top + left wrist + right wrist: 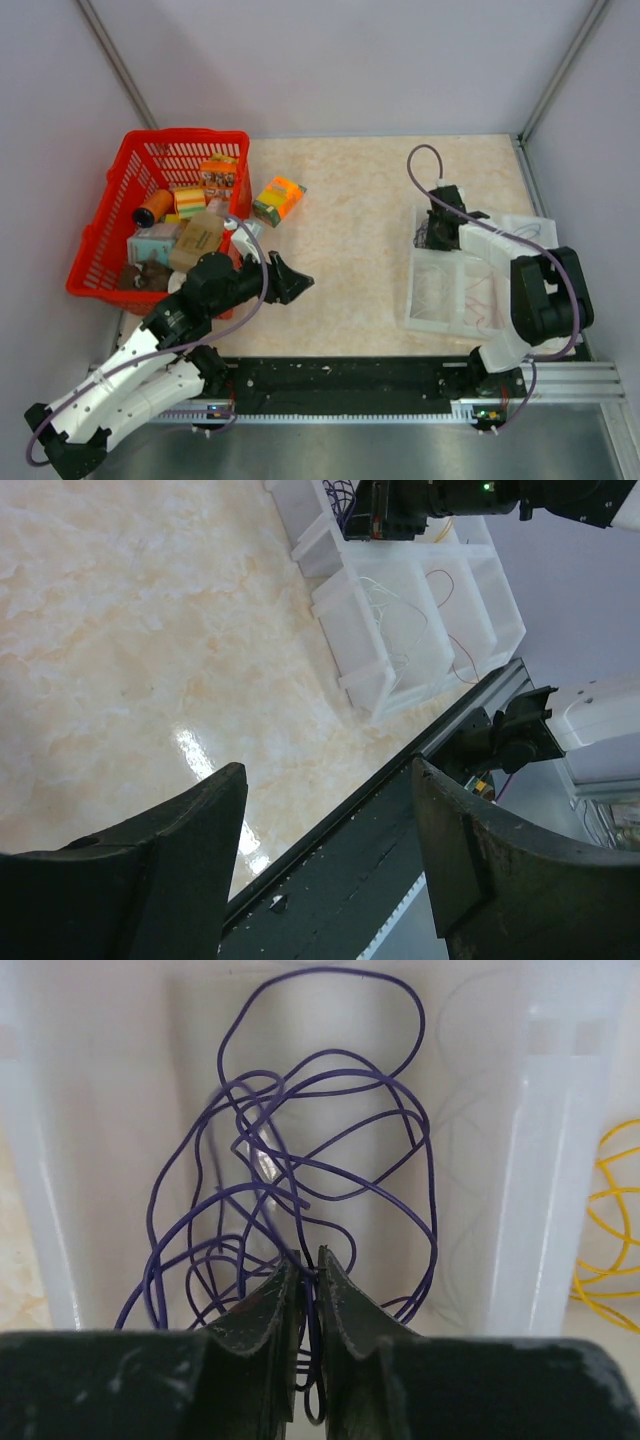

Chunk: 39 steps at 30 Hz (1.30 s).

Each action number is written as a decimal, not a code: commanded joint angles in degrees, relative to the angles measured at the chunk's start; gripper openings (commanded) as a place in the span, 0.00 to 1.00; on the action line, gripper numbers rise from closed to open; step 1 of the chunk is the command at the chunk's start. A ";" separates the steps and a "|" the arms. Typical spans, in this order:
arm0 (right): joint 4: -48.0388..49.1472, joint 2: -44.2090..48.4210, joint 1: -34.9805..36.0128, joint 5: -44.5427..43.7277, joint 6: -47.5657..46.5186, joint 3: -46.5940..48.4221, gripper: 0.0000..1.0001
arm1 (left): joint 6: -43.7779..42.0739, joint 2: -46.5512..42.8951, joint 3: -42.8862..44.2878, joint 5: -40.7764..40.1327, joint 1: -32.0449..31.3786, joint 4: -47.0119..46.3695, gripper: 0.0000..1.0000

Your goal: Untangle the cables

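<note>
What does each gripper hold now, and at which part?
The right gripper pinches the thin purple wire at strands on the near edge of its tangle. The left gripper is open and empty.

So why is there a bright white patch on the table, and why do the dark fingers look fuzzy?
Left wrist view: that patch is light glaring off the glossy table. Right wrist view: the fingers sit close to the lens, so they blur, while the purple cable looks sharp.
</note>
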<state>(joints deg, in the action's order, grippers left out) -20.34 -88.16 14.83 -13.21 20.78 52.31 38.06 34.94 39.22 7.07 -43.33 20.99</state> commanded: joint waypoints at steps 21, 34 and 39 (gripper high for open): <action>-7.18 12.15 0.02 9.25 -1.36 9.03 0.50 | -0.71 4.26 1.29 3.21 -0.09 -3.95 0.72; -1.02 -1.66 0.11 1.35 -2.05 4.11 0.18 | -0.80 -2.60 -0.29 -0.13 -0.09 1.25 0.72; -3.56 2.98 0.81 1.79 -2.84 6.65 0.21 | -0.54 0.21 0.94 1.28 -0.09 -0.34 0.72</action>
<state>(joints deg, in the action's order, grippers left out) -24.47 -90.00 14.87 -9.67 19.03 55.59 37.58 33.10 39.20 7.90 -43.33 22.70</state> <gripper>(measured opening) 0.194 0.721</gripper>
